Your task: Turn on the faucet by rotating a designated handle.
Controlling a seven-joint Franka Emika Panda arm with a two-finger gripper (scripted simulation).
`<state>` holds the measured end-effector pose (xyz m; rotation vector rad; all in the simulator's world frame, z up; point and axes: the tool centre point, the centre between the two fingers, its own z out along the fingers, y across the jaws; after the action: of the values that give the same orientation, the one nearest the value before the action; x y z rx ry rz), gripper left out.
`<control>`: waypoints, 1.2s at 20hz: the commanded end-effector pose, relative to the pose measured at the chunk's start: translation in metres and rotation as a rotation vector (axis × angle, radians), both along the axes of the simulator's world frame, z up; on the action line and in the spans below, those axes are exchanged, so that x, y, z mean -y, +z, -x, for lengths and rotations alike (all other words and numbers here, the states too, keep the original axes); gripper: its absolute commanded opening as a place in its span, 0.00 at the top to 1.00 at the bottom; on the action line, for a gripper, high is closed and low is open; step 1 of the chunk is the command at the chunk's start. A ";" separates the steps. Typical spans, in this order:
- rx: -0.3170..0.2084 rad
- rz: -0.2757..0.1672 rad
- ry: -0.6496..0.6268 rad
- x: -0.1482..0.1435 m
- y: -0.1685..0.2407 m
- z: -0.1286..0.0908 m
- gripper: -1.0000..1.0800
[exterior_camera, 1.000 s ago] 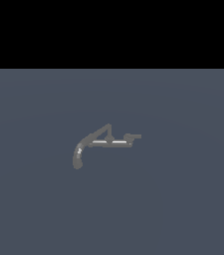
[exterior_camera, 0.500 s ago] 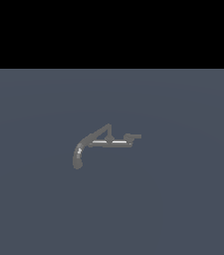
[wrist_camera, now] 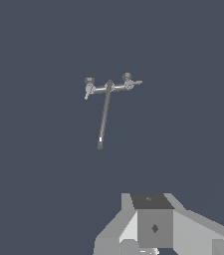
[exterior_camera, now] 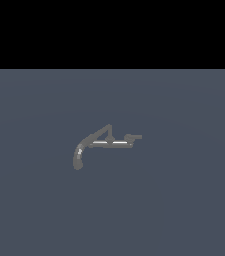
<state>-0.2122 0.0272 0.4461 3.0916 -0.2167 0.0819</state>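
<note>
Floor (exterior_camera: 184, 210): flat slate-grey surface, filling the lower part of the exterior view up to a black band; fills the whole background of the wrist view (wrist_camera: 34, 199). No edges or corners visible, so placement given against the view only.

Gripper (wrist_camera: 153, 234): grey blocky body at the frame edge in the wrist view, with one dark panel bearing a small diamond mark. Fingertips out of frame; clenched or released, cannot tell. Well apart from the fixture, touching nothing visible. Not seen in the exterior view.

Faucet (exterior_camera: 104, 142): small grey metal fixture, alone near the middle of the floor in the exterior view. In the wrist view (wrist_camera: 108, 88), seen from above and well beyond the gripper.

Spout (exterior_camera: 79, 155): thick, curved, drooping toward the exterior view's left. In the wrist view (wrist_camera: 104, 117), a long narrow tube running from the crossbar toward the gripper, pale near its tip.

Bar (exterior_camera: 109, 142): thin, shiny, straight, level. In the wrist view (wrist_camera: 108, 88), a crossbar with a knob at each end.

Slanted part of the spout: rising to a peak above the bar.

Handle (exterior_camera: 134, 136): short, stubby, flat-tipped, at the fixture's end on the exterior view's right, pointing outward and level. In the wrist view (wrist_camera: 136, 82), a small stub projecting from one end knob.
</note>
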 end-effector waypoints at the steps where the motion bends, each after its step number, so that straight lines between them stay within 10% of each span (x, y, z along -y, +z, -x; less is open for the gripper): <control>1: -0.001 -0.003 -0.058 -0.003 -0.015 -0.011 1.00; 24: -0.004 -0.037 -0.633 -0.001 -0.165 -0.128 1.00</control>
<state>-0.0916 0.0299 0.2908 2.9114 -1.1210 0.0493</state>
